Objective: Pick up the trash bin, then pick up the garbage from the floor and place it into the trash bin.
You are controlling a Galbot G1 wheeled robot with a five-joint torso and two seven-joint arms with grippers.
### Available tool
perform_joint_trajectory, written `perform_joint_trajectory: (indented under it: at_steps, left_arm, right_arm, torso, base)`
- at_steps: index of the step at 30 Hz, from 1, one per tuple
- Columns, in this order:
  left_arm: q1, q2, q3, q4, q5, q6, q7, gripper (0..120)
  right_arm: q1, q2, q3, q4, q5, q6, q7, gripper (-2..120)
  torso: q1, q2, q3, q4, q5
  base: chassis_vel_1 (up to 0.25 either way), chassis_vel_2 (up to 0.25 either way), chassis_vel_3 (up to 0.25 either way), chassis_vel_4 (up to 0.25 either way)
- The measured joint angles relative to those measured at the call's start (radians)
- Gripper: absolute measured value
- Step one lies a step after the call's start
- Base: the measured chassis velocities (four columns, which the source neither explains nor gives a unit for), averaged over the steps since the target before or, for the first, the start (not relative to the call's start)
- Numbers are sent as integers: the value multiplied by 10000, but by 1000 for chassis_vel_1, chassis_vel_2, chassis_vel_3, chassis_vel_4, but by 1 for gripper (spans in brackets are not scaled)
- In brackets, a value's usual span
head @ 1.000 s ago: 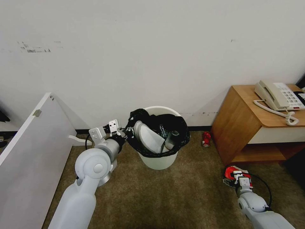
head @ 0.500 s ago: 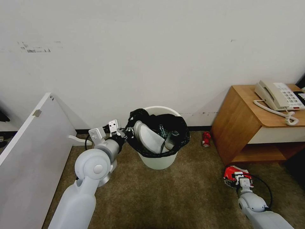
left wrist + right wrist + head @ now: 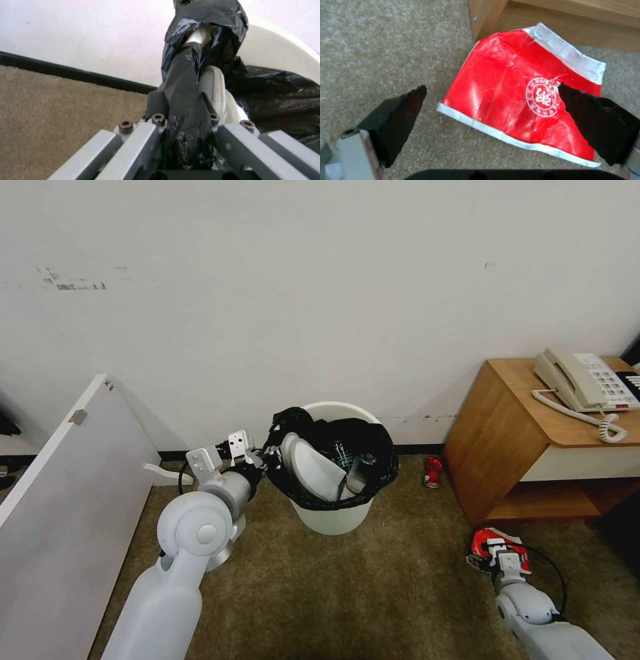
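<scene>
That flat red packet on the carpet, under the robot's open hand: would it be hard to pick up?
Probably fiddly. The red packet lies flat on the carpet, leaving little edge to catch. Its creased, glossy skin suggests it is thin, light, floppy and perhaps slippery. The right hand straddles it, open.

The left gripper (image 3: 181,117) pinches the black bag (image 3: 186,100) at the trash bin (image 3: 280,50) rim, above brown carpet (image 3: 60,105).

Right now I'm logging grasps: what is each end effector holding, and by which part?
Left end effector: trash bin, by its bag-covered rim. Right end effector: nothing, open over the red packet.
</scene>
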Motion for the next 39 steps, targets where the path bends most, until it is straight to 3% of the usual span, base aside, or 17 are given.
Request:
perform_joint_trajectory:
  at_steps: [39]
  left_arm:
    - [51, -77, 47, 37, 77, -31, 42, 4]
  right_arm:
    - [753, 471, -279, -991, -452, 27, 51, 100]
  torso:
    - [0, 0, 0, -1, -1]
  base:
    - [0, 0, 0, 0]
